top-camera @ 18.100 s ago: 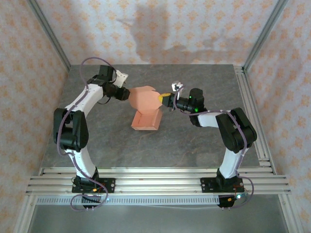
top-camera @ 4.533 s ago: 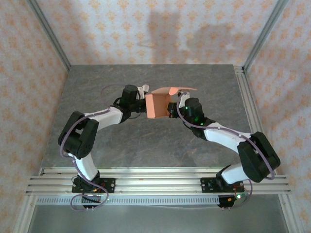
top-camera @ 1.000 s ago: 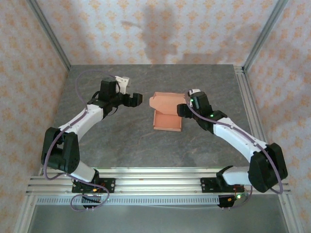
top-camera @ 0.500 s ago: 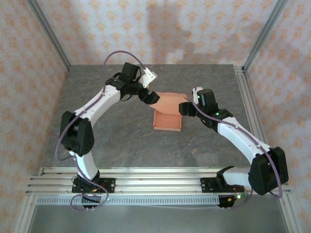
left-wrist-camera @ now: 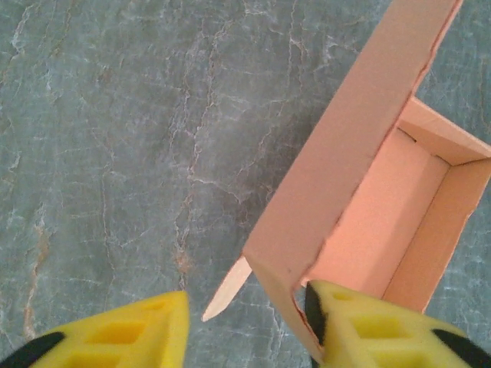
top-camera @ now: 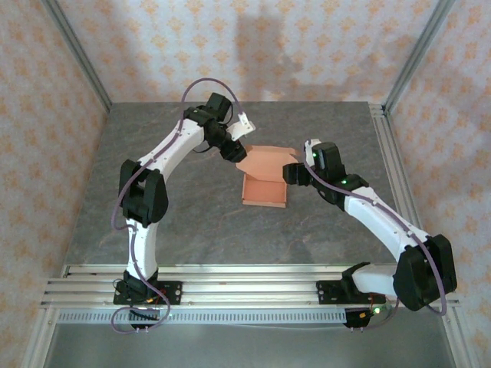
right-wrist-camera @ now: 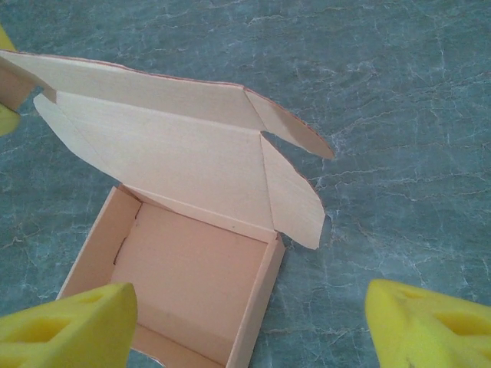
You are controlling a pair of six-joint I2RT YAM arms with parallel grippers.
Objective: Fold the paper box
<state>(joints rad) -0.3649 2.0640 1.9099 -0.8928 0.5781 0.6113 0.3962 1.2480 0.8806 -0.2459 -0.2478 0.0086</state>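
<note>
The paper box (top-camera: 265, 192) is a shallow salmon-orange tray on the grey table, with its lid (top-camera: 265, 159) raised at the far side. My left gripper (top-camera: 236, 152) is at the lid's left corner. In the left wrist view the lid (left-wrist-camera: 345, 153) runs up from between the left gripper's (left-wrist-camera: 245, 331) yellow fingers. The right finger (left-wrist-camera: 368, 326) touches the corner's inner face; the left finger (left-wrist-camera: 115, 337) stands apart from it. A small tab (left-wrist-camera: 226, 291) pokes out below. My right gripper (top-camera: 294, 172) hovers open over the box's right wall (right-wrist-camera: 261, 307), touching nothing.
The lid's side flaps (right-wrist-camera: 295, 199) hang loose on the right. Aluminium rails (top-camera: 245, 280) run along the table's near edge and another rail (top-camera: 395, 176) runs down its right side. Papered walls close in the back and the sides.
My left arm has swung right from open table to the lid's left corner, and its jaws have narrowed around that corner. The right arm and the box have moved too.
</note>
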